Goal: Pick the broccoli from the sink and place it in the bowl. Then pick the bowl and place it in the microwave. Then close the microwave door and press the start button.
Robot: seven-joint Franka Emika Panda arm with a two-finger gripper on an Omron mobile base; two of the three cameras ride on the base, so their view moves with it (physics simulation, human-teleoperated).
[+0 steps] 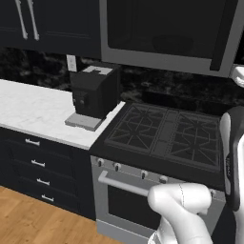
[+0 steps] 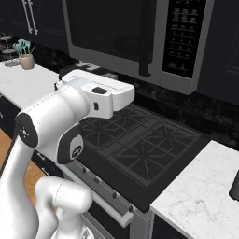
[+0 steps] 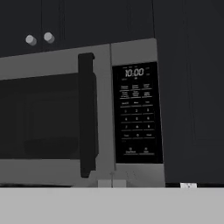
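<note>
The microwave hangs above the stove with its dark glass door shut against the frame. A vertical dark handle runs beside the control panel, whose display reads 10:00. My hand is raised in front of the microwave and faces the door and panel from a short way off. Its fingertips are nearly together, just showing past the hand's body. The tinted glass is too dark to tell what is inside. The broccoli, the bowl and the sink are out of view.
A black gas stove lies below the microwave. A black coffee machine stands on the white counter to its left. Another white counter is on the right. Dark cabinets with silver knobs sit above.
</note>
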